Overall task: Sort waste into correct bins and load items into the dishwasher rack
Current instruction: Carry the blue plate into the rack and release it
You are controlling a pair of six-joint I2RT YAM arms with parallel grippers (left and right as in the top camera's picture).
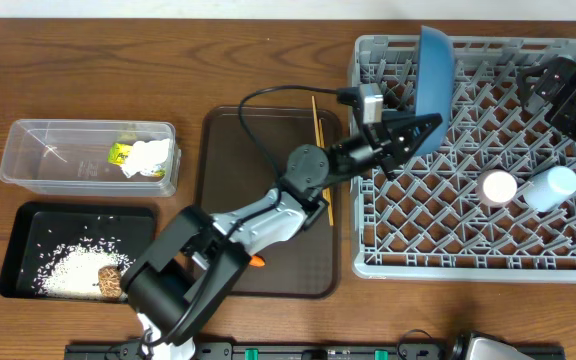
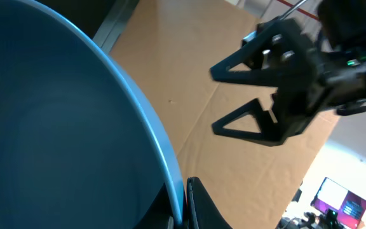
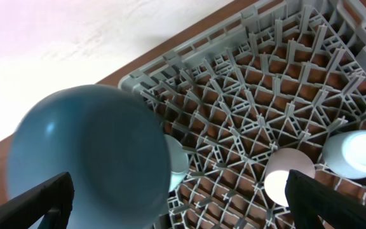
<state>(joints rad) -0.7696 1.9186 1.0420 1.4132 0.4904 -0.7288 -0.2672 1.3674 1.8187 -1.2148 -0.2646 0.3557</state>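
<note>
Filling my left wrist view, the large blue plate has its rim pinched in my left tool, whose jaws are closed on it. The plate is held on edge above the pegs near the far-left corner of the grey dishwasher rack, which takes up the right end of the worktop. Toward the rack's right side, the pink cup and the light-blue cup sit just beside each other. My right tool hangs over the rack's far-right corner, jaws spread wide and holding nothing, apart from the plate.

At the worktop's left edge, the clear tub holds the yellow-green wrapper and the crumpled white paper. At the near-left corner, the black tray holds the rice grains and the brown lump. Between these and the rack, the dark-brown serving tray carries the chopsticks along its right side and the carrot, mostly hidden under my left arm.
</note>
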